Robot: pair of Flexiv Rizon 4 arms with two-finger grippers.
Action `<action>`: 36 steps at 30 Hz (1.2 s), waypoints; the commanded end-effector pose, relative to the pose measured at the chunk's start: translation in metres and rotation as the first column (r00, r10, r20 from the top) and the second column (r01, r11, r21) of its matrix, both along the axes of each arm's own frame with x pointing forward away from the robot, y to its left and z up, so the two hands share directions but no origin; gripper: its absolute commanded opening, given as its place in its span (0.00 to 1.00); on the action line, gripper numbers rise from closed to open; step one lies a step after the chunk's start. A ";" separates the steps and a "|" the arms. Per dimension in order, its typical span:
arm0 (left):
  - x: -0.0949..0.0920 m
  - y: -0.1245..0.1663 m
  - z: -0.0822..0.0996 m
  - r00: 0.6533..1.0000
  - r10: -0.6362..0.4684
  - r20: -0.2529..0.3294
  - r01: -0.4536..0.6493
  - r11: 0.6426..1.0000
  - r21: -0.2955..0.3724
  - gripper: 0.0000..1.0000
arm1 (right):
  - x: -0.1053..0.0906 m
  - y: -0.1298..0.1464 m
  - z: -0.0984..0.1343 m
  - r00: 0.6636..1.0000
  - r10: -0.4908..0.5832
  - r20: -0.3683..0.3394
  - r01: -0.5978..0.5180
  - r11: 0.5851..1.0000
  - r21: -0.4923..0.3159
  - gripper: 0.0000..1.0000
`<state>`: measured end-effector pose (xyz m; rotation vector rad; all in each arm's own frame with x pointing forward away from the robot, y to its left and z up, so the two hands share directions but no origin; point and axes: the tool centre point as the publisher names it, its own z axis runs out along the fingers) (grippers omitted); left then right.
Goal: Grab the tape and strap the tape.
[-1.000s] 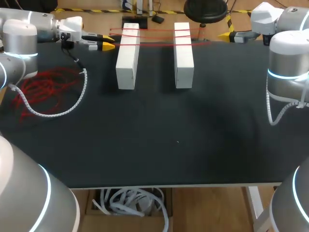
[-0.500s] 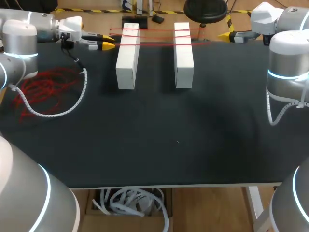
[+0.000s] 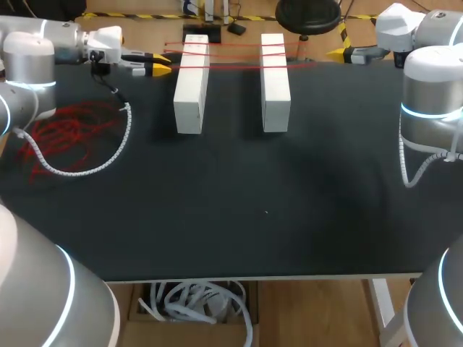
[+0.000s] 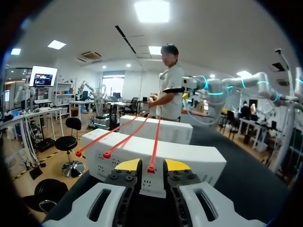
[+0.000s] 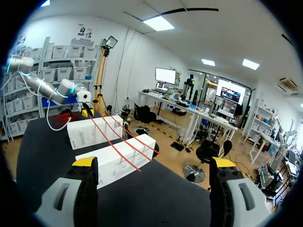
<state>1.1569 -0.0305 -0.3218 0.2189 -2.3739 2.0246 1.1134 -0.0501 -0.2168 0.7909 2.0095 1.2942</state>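
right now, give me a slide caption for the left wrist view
Open left gripper framing the end of one of three red ties laid across two white blocks

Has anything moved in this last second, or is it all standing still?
Nothing visibly changed. The left tool stays at the ends of the red ties, the right tool stays open on the other side of the white blocks; ties and blocks lie as before.

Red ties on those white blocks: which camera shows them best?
The left wrist view: all three ties run close ahead of the left gripper, heads plain. The right wrist view shows them farther off, crossing both blocks. The head view shows only thin lines at the table's far side.
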 end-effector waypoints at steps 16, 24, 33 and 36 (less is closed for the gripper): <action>0.001 0.003 -0.004 1.000 0.018 -0.012 -0.018 1.000 -0.022 0.00 | 0.001 0.000 0.000 1.000 0.000 -0.003 0.000 1.000 -0.002 1.00; 0.000 0.003 0.000 1.000 0.003 0.000 -0.003 1.000 -0.022 0.00 | 0.001 0.000 0.000 1.000 0.000 -0.003 0.000 1.000 -0.002 1.00; -0.010 0.001 0.027 0.999 -0.018 0.039 0.020 0.999 -0.034 0.00 | 0.001 0.000 0.000 1.000 0.000 -0.003 0.000 1.000 -0.002 1.00; -0.014 -0.001 0.042 0.999 -0.010 0.044 0.012 0.998 -0.056 0.00 | 0.001 0.000 0.000 1.000 0.000 -0.003 0.000 1.000 -0.002 1.00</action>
